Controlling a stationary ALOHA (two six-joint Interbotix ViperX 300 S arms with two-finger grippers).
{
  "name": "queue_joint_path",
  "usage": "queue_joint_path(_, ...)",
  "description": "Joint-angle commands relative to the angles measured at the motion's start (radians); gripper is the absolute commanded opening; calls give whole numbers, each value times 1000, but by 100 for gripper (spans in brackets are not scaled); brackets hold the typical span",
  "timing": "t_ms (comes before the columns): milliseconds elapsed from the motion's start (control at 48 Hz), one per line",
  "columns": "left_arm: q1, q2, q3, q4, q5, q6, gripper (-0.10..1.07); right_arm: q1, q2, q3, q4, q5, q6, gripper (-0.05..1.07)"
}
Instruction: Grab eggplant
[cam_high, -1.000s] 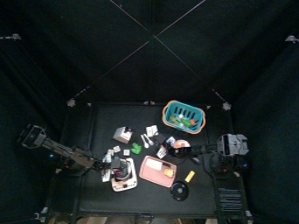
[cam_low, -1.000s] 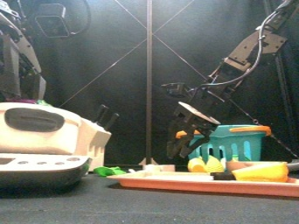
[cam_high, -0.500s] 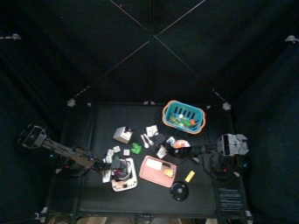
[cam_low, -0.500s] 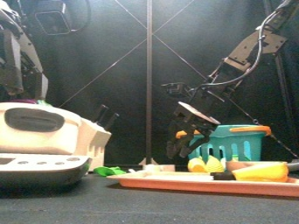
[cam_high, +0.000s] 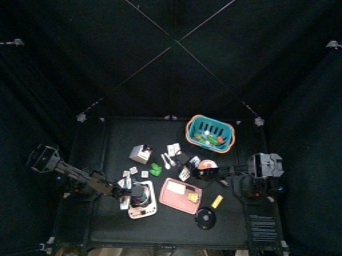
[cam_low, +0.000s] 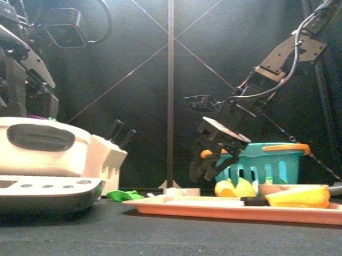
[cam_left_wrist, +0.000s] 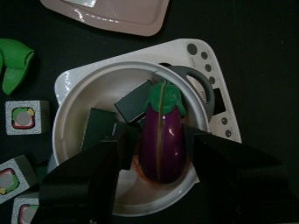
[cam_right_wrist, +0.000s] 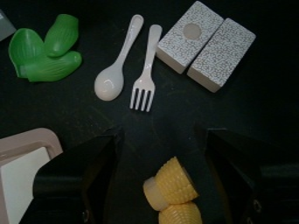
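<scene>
The step in hand looks like the final descent of the left gripper (cam_left_wrist: 162, 171) onto the eggplant (cam_left_wrist: 163, 140), which lies in a white bowl-like pot (cam_left_wrist: 82, 96) on the bench (cam_high: 107, 140), at the left front as seen from above, beside a pink tray (cam_high: 181, 195). To do it well, I would keep the jaws straddling the purple body across its narrow width, not its length, and come straight down so neither jaw catches the pot rim or the dark blocks (cam_left_wrist: 140, 101) lying next to the green stem end. Closing should wait until the jaws are low enough to bite at the fattest part; a grip near the tapered tip could squirt it out, since the skin looks smooth and glossy. In the left wrist view the jaws stand wide apart, one on each side of the eggplant, holding nothing yet; whether they touch it I cannot tell. The eggplant lies right between them, roughly centred, its long axis running away from the camera. The right gripper (cam_right_wrist: 163, 162) rests above the bench's right side over a corn piece (cam_right_wrist: 176, 188), jaws wide and empty
</scene>
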Motion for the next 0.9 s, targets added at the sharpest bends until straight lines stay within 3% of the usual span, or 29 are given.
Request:
queue_joint_path(0, 3, 0, -29, 5, 2, 2, 77, -5, -15, -18, -2, 3, -2, 95)
queue_joint_path(250, 3, -26, -54, 20, 23, 9, 68, -6, -14, -18, -2, 2, -2, 95)
queue_joint_path(875, 5, -71, -51, 18, 18, 8, 67, -3, -12, -15, -2, 3, -2, 95)
